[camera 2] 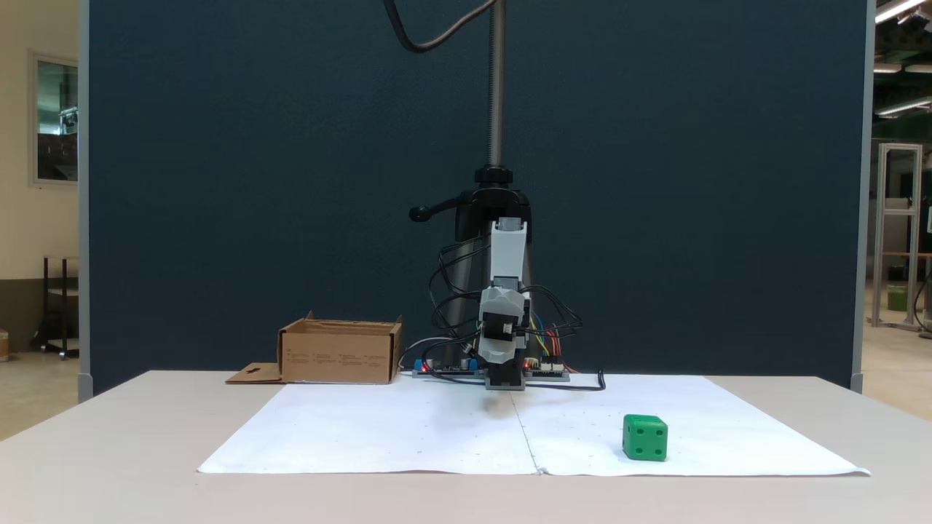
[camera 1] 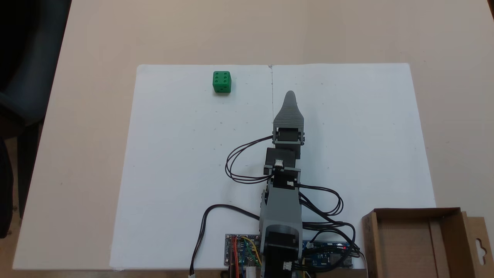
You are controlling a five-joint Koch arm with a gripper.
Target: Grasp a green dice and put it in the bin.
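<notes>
With the green dice point(camera 1: 222, 82) alone at upper left and the bin point(camera 1: 405, 247) lower right, the gripper point(camera 1: 290, 96) points mid-frame, apparently awaiting its reach; whether its jaws are parted I cannot tell.

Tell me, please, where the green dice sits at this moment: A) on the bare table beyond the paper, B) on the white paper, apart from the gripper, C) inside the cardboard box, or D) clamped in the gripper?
B: in both fixed views the green dice rests on the white paper, well clear of the gripper and far from the bin.
</notes>
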